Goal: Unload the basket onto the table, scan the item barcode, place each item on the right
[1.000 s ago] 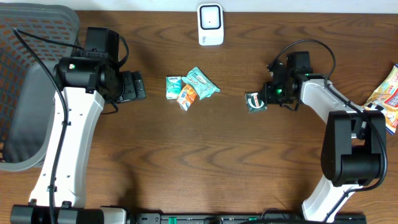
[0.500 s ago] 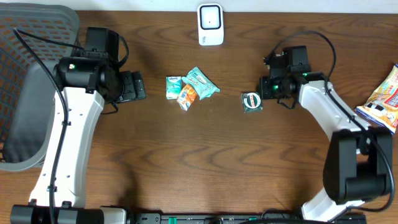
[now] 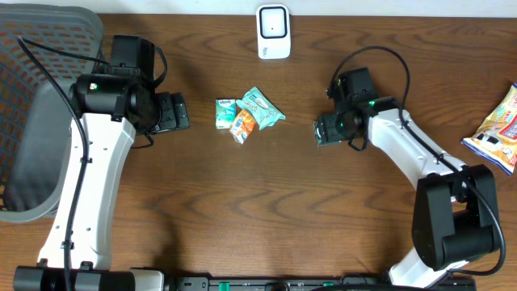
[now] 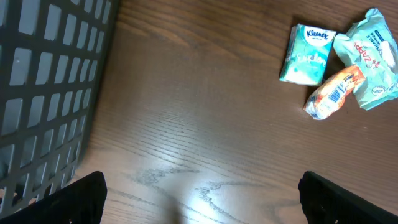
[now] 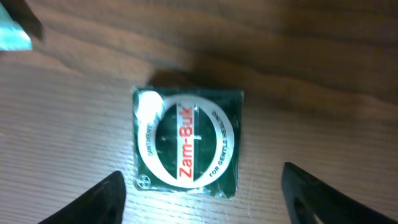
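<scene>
The green box (image 5: 188, 144) lies flat on the wooden table (image 3: 266, 202), its round "Zam-Buk" label facing up. It sits right of the table's centre, below and to the right of the white scanner (image 3: 274, 31), which stands at the far edge, well apart from it.

The right gripper (image 5: 205, 193) hangs directly over the box. Its fingers (image 5: 106, 196) stand apart, one on each side of the box, and neither touches it.

To the left of the box lies a cluster of three packets: a tissue pack (image 3: 225, 112), an orange sachet (image 3: 243, 124) and a teal pouch (image 3: 262, 106), all close together.

The left gripper (image 4: 199, 199) is left of this cluster, above bare table, with its fingers spread wide and nothing between them. A dark mesh basket (image 3: 32, 113) stands at the left edge. A snack bag (image 3: 497, 128) lies at the right edge.
</scene>
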`<state>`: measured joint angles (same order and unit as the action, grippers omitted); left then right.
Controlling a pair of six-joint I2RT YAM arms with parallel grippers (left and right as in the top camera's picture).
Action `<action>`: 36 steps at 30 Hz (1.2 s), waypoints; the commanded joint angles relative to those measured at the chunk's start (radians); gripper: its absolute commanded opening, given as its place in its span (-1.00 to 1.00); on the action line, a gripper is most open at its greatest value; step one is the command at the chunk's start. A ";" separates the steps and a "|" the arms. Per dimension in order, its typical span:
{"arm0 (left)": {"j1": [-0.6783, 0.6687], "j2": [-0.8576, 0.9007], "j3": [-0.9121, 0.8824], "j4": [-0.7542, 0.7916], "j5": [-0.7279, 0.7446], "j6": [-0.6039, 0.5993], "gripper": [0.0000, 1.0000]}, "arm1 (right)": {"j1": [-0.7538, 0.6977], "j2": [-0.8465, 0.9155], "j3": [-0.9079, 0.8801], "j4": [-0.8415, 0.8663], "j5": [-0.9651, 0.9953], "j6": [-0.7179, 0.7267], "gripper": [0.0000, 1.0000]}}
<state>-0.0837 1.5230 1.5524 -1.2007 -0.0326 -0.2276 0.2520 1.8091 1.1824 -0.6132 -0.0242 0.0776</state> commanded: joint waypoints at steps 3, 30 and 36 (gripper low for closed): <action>0.005 0.002 -0.002 -0.003 -0.010 0.014 0.96 | 0.005 0.011 -0.046 0.005 0.051 0.003 0.64; 0.005 0.002 -0.002 -0.003 -0.010 0.014 0.95 | 0.095 0.011 -0.143 0.232 0.014 0.004 0.65; 0.005 0.002 -0.002 -0.003 -0.010 0.014 0.96 | 0.095 0.011 -0.143 0.232 0.095 0.004 0.64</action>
<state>-0.0837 1.5230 1.5524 -1.2007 -0.0326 -0.2276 0.3378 1.8095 1.0451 -0.3836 -0.0021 0.0792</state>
